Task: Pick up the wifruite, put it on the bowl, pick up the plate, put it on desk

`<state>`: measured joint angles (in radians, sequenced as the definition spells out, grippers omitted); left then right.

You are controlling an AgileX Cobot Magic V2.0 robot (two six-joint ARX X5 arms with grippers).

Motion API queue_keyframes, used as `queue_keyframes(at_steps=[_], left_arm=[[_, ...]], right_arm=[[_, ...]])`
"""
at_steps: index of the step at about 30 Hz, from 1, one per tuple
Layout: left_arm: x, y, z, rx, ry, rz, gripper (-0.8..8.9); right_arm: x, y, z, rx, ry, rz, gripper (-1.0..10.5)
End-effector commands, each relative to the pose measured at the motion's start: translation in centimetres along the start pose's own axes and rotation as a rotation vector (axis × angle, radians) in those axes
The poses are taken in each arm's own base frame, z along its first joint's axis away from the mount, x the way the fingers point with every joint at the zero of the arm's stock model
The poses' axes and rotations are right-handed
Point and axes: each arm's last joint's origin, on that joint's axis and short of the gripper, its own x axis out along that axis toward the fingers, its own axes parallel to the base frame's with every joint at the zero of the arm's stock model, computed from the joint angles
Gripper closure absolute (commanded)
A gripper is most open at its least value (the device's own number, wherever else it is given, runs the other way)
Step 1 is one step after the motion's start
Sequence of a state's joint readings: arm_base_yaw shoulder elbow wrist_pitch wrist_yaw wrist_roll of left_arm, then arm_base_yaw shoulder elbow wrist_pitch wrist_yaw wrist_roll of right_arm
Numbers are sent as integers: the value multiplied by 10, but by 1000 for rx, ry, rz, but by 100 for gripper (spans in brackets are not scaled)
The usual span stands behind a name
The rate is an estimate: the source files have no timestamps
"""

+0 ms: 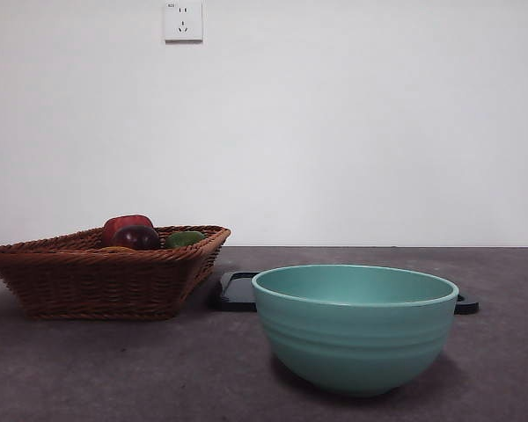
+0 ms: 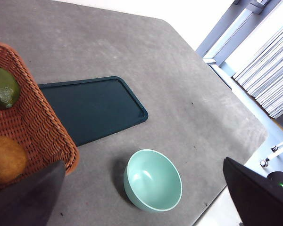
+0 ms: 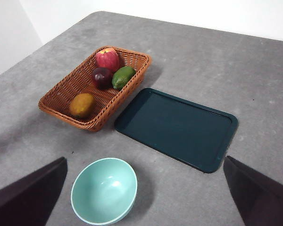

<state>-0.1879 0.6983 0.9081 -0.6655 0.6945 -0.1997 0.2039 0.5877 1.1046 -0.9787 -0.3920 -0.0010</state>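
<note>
So nothing has been picked up yet. The wifruite (image 3: 82,105) sits in the near corner of the wicker basket (image 3: 66,92), a bit apart from the red apple (image 3: 108,58), the dark red fruit (image 3: 102,76) and the green fruit (image 3: 123,76) bunched at the far end. In the front view it barely peeks over the basket rim, so the wrist views are the ones to trust. The mint bowl (image 3: 104,190) stands empty on the table (image 3: 254,70), just in front of the black tray (image 3: 177,128), which is also bare.

Both arms hang high above the scene. The left gripper (image 2: 146,197) and right gripper (image 3: 146,197) each have their jaws spread wide, holding nothing. The left one looks down almost over the basket, so my guess is it's better placed for the grab.

Handling-wise: the fruit looks firm and roundish, moderate weight, with a dull brownish-orange skin that shouldn't be too slippery. Being round, it'll want to roll or squirt out if pinched off-centre, so I'd close across its widest part, coming straight down. The basket wall is right beside it, so one jaw needs room on that side. The bowl is ceramic-looking, so set the fruit in gently, don't drop it.
</note>
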Motion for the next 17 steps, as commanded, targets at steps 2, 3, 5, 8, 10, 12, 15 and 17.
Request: queue_keyframes(at_steps=[2,3,5,8,10,12,15,17], left_arm=[[9,6,9,-24,32,12,191],[12,8,10,-36,46,24,191],[20,15,14,-65,76,57,191],[32,25,22,-122,117,117,192],[41,32,28,-150,148,162,192],[50,40,35,-173,180,209,192],[65,51,47,-200,225,277,192],[78,59,56,-211,263,329,193]], right_arm=[[-3,1,5,-16,-20,4,301],[-3,1,5,-16,-20,4,301],[-3,1,5,-16,-20,4,301],[-3,1,5,-16,-20,4,301],[-3,1,5,-16,-20,4,301],[-3,1,5,-16,-20,4,301],[-3,1,5,-16,-20,4,301],[-3,1,5,-16,-20,4,301]])
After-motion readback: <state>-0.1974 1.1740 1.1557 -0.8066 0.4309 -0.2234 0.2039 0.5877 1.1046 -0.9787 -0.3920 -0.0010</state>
